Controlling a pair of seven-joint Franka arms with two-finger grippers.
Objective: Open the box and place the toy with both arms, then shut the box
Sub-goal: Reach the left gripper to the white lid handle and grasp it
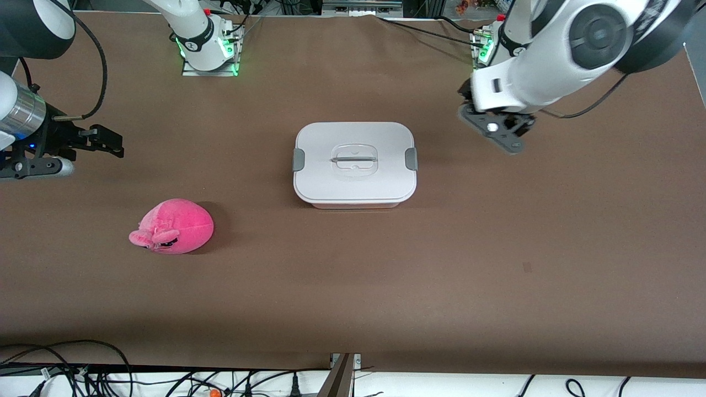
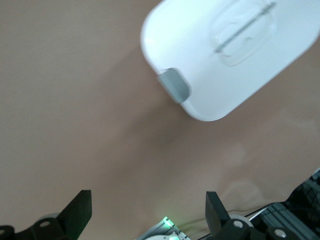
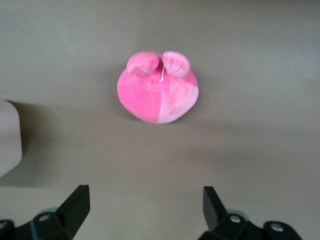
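Resting on the brown matte table (image 1: 353, 286), the single box (image 1: 354, 164) sat closed at mid-table: a rounded-rectangular container with a smooth white lid, two grey side clips and one recessed centre handle. Only a thin strip of its pale base showed below the lid. One toy (image 1: 174, 226), a rounded hot-pink plush with a lighter pink patch and two small ears, lay on the table nearer the front camera than the box, toward the right arm's end. The left gripper (image 1: 499, 128) hung over bare table beside the box, fingers spread and empty. The right gripper (image 1: 105, 140) hung over the table at its own end, fingers spread, holding nothing. Both arms were partly cut off by the frame edges.
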